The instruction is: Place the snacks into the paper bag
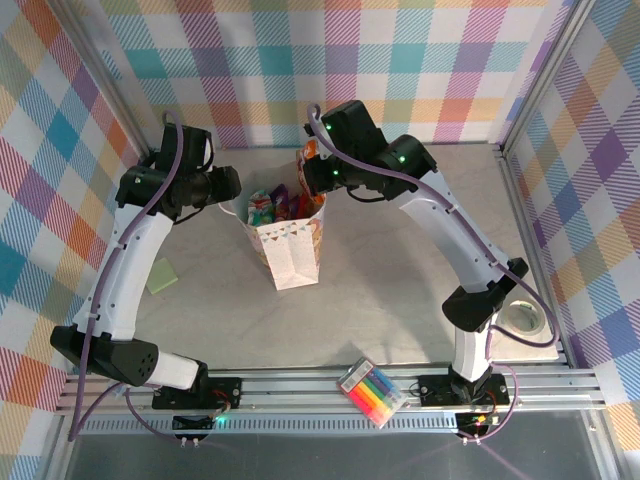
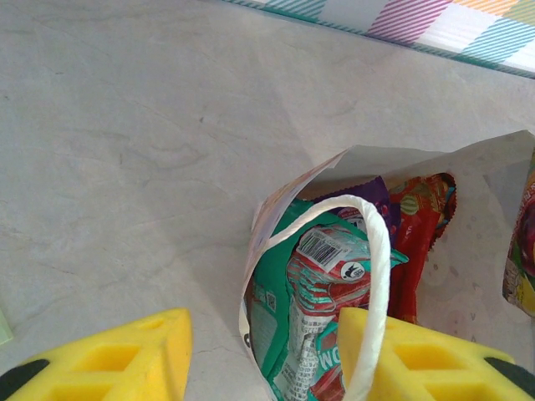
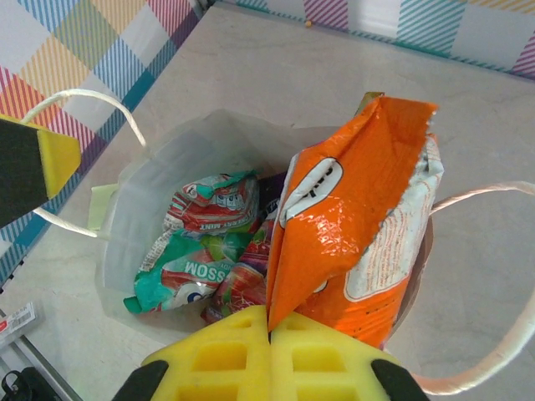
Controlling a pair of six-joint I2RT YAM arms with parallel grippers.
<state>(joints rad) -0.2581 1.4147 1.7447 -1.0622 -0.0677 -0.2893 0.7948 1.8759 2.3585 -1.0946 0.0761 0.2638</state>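
Right gripper (image 3: 269, 322) clenched on orange packet (image 3: 351, 217), poised at paper bag (image 3: 134, 188) mouth. Light, crinkly, slippery (air-puffed, likely); best pinched at crimped seam. Left gripper (image 2: 261, 324) released beside rope handle (image 2: 378, 267); teal packet (image 3: 180, 276) inside.

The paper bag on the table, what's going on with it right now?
The right pincer is shut on an orange packet, holding it at the paper bag's open mouth. A teal packet and a red chip bag already lie inside. The left pincer hangs open at the bag's other side, with one rope handle crossing in front of it. A marker pack sits by the arm bases.
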